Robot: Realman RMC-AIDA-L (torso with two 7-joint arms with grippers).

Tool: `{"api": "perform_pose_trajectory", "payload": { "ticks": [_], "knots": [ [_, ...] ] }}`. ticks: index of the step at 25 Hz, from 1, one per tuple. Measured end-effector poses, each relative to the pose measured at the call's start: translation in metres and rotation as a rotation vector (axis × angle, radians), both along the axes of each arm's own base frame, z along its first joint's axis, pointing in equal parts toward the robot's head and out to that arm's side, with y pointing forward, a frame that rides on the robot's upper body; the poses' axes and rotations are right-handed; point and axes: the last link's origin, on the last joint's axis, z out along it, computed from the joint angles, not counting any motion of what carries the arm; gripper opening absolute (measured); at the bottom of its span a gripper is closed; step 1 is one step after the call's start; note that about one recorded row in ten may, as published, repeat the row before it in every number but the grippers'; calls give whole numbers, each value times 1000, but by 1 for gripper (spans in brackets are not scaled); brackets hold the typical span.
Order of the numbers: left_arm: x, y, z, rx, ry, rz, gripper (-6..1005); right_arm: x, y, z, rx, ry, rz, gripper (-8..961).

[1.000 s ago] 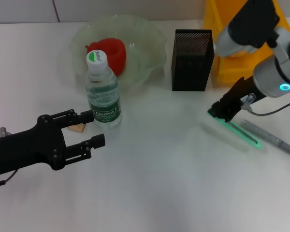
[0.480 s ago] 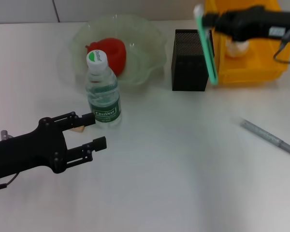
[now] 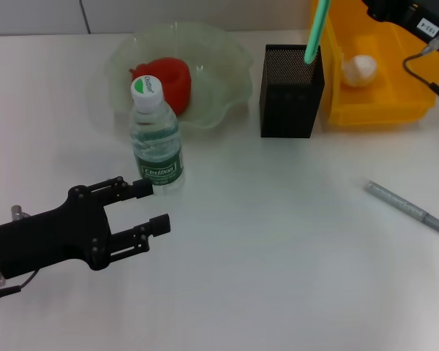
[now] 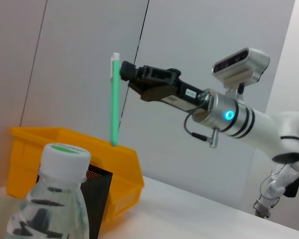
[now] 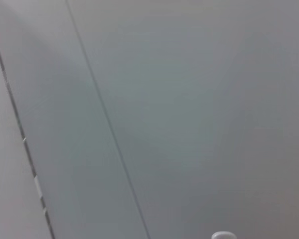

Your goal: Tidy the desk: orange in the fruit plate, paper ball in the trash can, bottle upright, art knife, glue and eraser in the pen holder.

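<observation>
The slim green art knife (image 3: 314, 33) hung upright, its lower tip at the rim of the black mesh pen holder (image 3: 291, 91). Only the left wrist view showed the right pincer (image 4: 124, 73) clenched on its top. The left pincer (image 3: 155, 206) hovered released over the white bench (image 3: 278, 256).

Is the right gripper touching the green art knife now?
Touching. The left wrist view shows the right gripper shut on the top of the art knife, which hangs upright.

Bottle (image 3: 156, 139) just beyond left end effector (image 3: 152, 207).
</observation>
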Motion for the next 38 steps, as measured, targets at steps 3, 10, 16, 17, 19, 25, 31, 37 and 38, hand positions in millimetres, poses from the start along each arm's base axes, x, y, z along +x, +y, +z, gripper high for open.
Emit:
{"api": "perform_pose_trajectory", "payload": {
  "ticks": [3, 10, 16, 17, 19, 25, 31, 37, 38],
  "knots": [
    [0, 0, 0, -1, -1, -1, 664, 0, 1, -4, 10, 12, -8, 83],
    [0, 0, -1, 0, 0, 1, 664, -2, 16, -27, 44, -22, -69, 84],
    [0, 0, -1, 1, 0, 4, 664, -1, 19, -31, 38, -36, -88, 93],
    [0, 0, -1, 1, -1, 4, 664, -1, 19, -31, 37, -36, -88, 95],
    [0, -1, -1, 0, -1, 4, 664, -1, 18, -31, 34, -36, -85, 161],
    [0, 0, -1, 0, -1, 2, 664, 2, 15, -31, 31, -30, -87, 368],
    [0, 0, -1, 0, -1, 3, 664, 9, 1, -22, 29, 15, -52, 483],
    [0, 0, 0, -5, -4, 4, 663, 17, -14, -4, 19, 36, -17, 492],
    [0, 0, 0, -5, -4, 4, 663, 20, -17, 1, 10, 27, -9, 494]
  ]
}}
